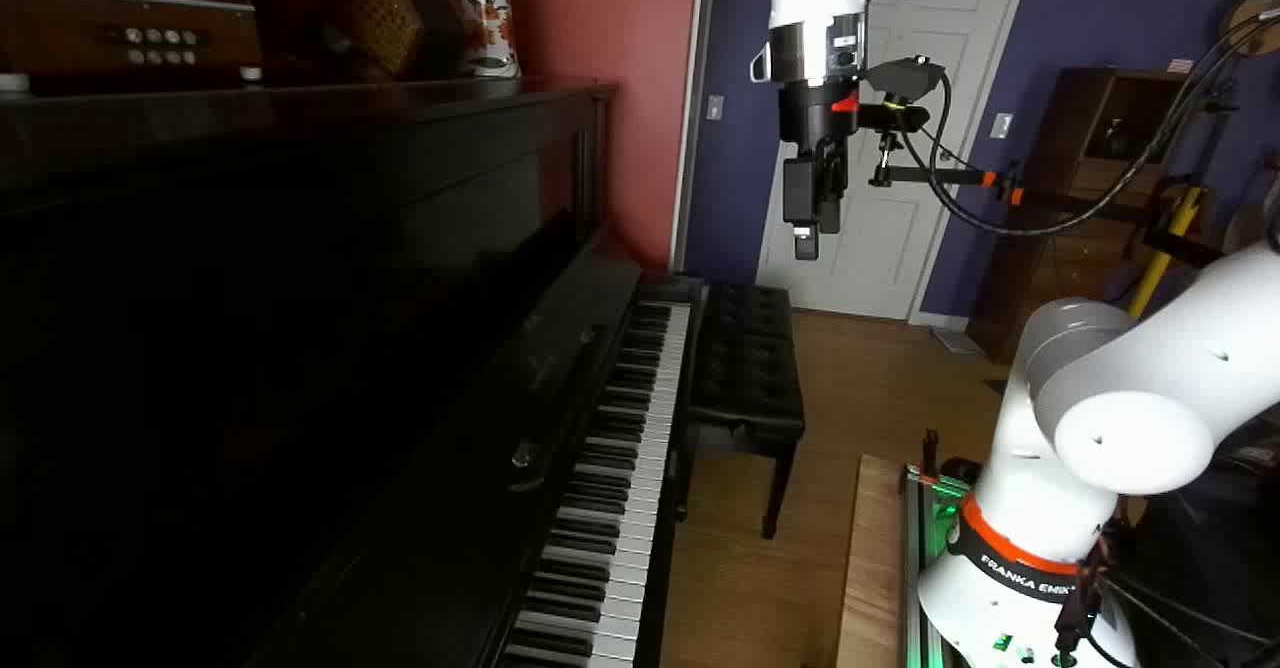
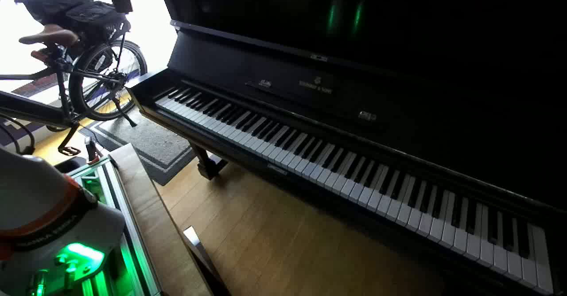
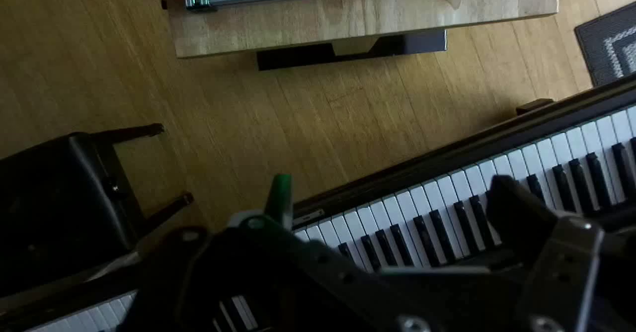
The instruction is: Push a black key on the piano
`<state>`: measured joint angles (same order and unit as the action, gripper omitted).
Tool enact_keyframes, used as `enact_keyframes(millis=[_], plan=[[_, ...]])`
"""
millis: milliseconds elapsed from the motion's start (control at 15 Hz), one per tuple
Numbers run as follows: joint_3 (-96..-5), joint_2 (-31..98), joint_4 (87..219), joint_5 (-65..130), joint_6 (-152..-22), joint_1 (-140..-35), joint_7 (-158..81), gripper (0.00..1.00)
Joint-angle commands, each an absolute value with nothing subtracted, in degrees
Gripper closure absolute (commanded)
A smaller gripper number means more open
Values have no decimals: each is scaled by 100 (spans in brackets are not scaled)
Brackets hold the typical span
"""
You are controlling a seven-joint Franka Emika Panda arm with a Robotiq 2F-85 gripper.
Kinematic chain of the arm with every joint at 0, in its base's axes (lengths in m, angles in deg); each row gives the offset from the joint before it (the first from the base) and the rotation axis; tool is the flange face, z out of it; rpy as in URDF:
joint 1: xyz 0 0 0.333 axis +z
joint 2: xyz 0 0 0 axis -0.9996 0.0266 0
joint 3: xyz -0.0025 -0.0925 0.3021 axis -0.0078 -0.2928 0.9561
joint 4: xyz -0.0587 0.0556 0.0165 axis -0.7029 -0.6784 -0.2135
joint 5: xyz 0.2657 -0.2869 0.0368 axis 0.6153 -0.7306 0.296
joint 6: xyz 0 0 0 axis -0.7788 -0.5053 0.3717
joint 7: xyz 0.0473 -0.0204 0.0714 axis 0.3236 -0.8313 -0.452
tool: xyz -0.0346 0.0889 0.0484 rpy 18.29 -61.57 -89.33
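The hand (image 1: 818, 229) is released, its fingers (image 3: 516, 207) spread wide in the wrist view, and it hangs pointing downward, higher than the keys (image 2: 341, 184) and well apart from them. They run in one long row along the piano (image 1: 330, 348), which fills the left side of an exterior view; the wrist view shows its black keys (image 3: 443, 235) past the fingers. The bench (image 1: 745, 368) stands just beside the row. Across the floor (image 1: 740, 588), the desk (image 1: 868, 548) carries the arm (image 1: 1130, 438). In an exterior view, a bike (image 2: 64, 92) stands by a mat (image 2: 150, 138), beyond the piano's far end.
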<state>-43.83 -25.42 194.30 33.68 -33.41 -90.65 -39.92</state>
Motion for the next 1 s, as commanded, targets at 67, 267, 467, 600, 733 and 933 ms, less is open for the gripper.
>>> enact_keyframes(millis=[67, 267, 467, 600, 733, 933], plan=[[-4417, -2533, 19415, 3350, -3327, -9017, -4016, 0], [-4417, -2533, 19415, 3350, -3328, -9017, -4016, 0], [-4506, -2189, 19402, 3020, -3717, -9077, -3796, 0], [-4642, -1917, 19461, 2464, -4433, -9126, -3497, 0], [-4899, -1609, 19546, 2221, -5416, -9125, -3209, 0], [-5303, -1006, 19627, 2496, -6672, -9103, -2825, 0]])
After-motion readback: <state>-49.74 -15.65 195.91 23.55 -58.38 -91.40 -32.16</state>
